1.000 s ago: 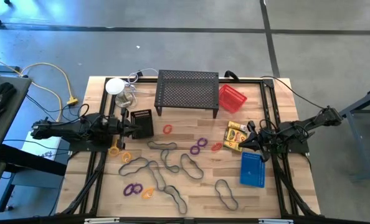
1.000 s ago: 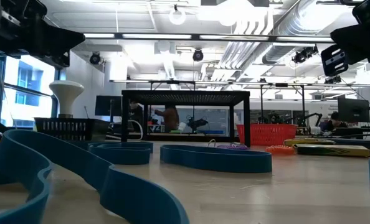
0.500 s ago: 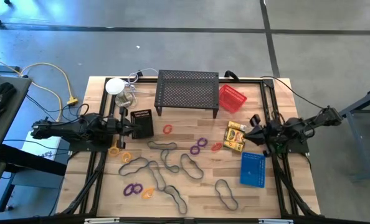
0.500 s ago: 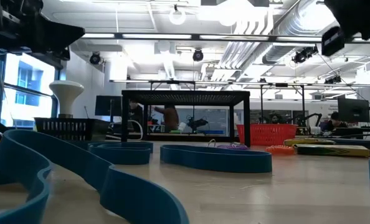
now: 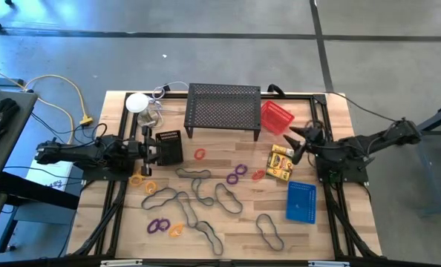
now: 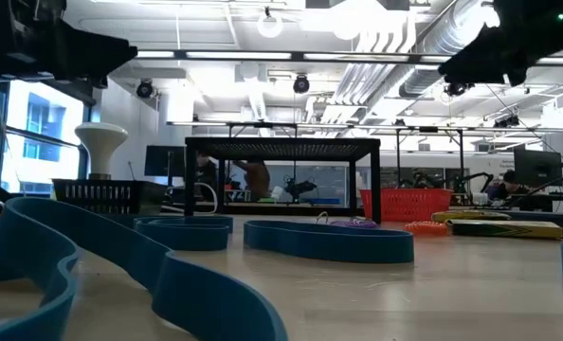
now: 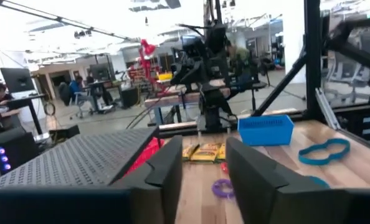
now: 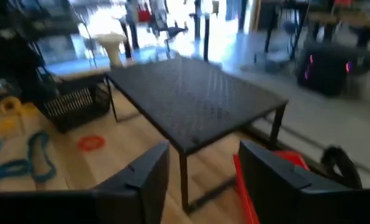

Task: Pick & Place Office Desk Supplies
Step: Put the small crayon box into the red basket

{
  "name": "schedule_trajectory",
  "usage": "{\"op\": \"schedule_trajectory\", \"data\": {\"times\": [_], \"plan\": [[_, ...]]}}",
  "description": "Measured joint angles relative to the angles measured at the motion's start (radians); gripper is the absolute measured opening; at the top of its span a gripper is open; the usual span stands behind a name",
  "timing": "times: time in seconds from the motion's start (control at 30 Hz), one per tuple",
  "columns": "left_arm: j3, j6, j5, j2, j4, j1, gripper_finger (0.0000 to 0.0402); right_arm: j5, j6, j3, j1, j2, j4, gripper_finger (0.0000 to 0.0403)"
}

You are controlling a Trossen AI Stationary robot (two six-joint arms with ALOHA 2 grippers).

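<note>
Right end effector (image 5: 301, 141) hovered above surface (image 5: 116, 222), fingers spread, empty. Yellow box (image 5: 281, 163) lay just below and beside it; red tray (image 5: 277, 116) near, ahead. Left end effector (image 5: 149, 148) spread, empty, black tray (image 5: 170, 147) just ahead. Risk: descent off-centre could nudge box toward purple rings (image 5: 237, 173) or clip red tray.

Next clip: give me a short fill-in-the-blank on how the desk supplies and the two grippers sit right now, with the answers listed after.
1. The red mesh tray lies beside the black perforated stand, at the end nearer the ____ arm.
2. The yellow crayon box lies between the red mesh tray and the ____ mesh tray.
3. The right gripper is open and holds ____.
4. The left gripper is next to the ____ mesh tray.

Missing words: right; blue; nothing; black
</note>
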Motion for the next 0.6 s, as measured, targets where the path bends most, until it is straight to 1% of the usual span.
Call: {"op": "schedule_trajectory", "data": {"times": [0.07,0.17,0.2,0.27,0.37,0.43,0.5,0.6], "plan": [[0.000,0.021,0.000,0.017,0.035,0.000,0.0143,-0.069,0.044,0.055,-0.039,0.051,-0.052,0.0205],[0.000,0.046,0.000,0.037,0.077,0.000,0.0154,-0.270,0.029,0.124,-0.102,0.131,-0.135,0.0212],[0.000,0.047,0.000,0.043,0.085,0.000,0.0155,-0.342,0.050,0.148,-0.120,0.154,-0.191,0.0212],[0.000,0.048,0.000,0.048,0.101,0.000,0.0156,-0.442,0.136,0.195,-0.167,0.200,-0.336,0.0211],[0.000,0.056,0.000,0.052,0.124,0.008,0.0156,-0.520,0.291,0.230,-0.239,0.265,-0.569,0.0205],[0.000,0.081,0.000,0.052,0.147,0.019,0.0156,-0.567,0.331,0.227,-0.291,0.309,-0.674,0.0201],[0.000,0.098,0.001,0.052,0.168,0.030,0.0156,-0.595,0.336,0.227,-0.338,0.350,-0.710,0.0197],[0.000,0.100,0.001,0.052,0.194,0.050,0.0156,-0.655,0.324,0.209,-0.393,0.405,-0.713,0.0192]]}}
